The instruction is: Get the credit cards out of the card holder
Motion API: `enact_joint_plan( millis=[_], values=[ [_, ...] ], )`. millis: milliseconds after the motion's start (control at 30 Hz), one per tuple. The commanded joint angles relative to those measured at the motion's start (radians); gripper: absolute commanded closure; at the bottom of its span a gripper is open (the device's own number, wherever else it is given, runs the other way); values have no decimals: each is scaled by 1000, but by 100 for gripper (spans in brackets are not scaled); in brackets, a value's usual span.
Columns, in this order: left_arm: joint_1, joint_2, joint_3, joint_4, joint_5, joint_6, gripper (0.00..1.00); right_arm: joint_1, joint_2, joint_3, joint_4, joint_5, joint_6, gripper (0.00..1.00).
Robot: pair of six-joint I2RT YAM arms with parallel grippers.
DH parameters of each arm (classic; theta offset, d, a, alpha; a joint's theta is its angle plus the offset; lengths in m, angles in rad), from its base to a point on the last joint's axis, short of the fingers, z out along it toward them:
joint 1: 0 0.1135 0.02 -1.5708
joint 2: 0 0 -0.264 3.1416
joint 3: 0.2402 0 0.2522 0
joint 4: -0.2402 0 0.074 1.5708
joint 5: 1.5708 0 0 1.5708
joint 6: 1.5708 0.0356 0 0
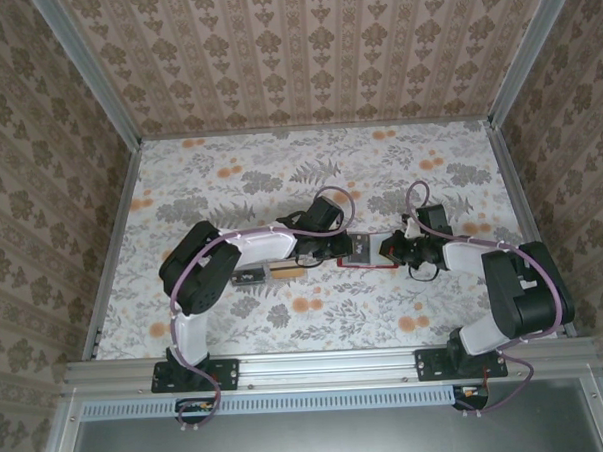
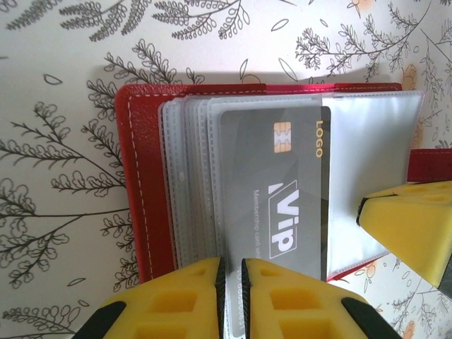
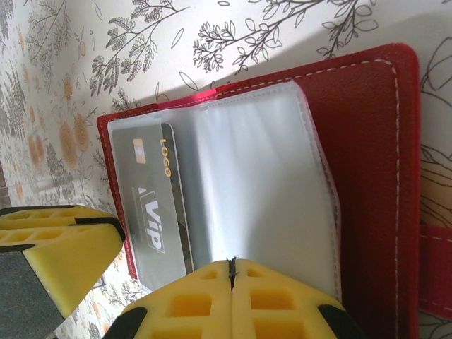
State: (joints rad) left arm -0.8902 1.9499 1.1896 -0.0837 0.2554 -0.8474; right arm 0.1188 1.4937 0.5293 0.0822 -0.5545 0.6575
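Over floral tabletop (image 1: 229, 179), in open red card holder (image 2: 134, 176): grey VIP card (image 2: 272, 205). Left gripper (image 2: 233, 296) barely parted at card's edge, hold uncertain. Right gripper (image 3: 231, 282) closed, pinching clear sleeve (image 3: 261, 183). Might slip off card if pinch slack, or drag holder along.

Floral-patterned table (image 1: 229, 179), open red card holder (image 2: 131, 141) lying on it

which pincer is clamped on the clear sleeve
The right pincer, shut on the edge of the sleeve. The left pincer is at the grey card instead, jaws a crack apart.
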Motion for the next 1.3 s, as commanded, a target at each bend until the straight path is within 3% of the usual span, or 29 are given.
enact_joint_plan(
  millis=[0,233,533,967,1267],
  values=[
    [-3,-36,13,-32,-22,32,83,3,-2,20,-23,8,-19,100],
    [-4,0,24,-10,5,33,87,13,-3,24,-21,6,-23,100],
    [-7,48,12,-17,1,4,100,54,2,67,-18,11,-26,91],
    [-10,76,13,-39,-4,-13,100,67,70,82,5,18,-21,81],
    [-10,72,12,-37,-2,-13,100,66,82,70,-2,41,-22,80]
  ],
)
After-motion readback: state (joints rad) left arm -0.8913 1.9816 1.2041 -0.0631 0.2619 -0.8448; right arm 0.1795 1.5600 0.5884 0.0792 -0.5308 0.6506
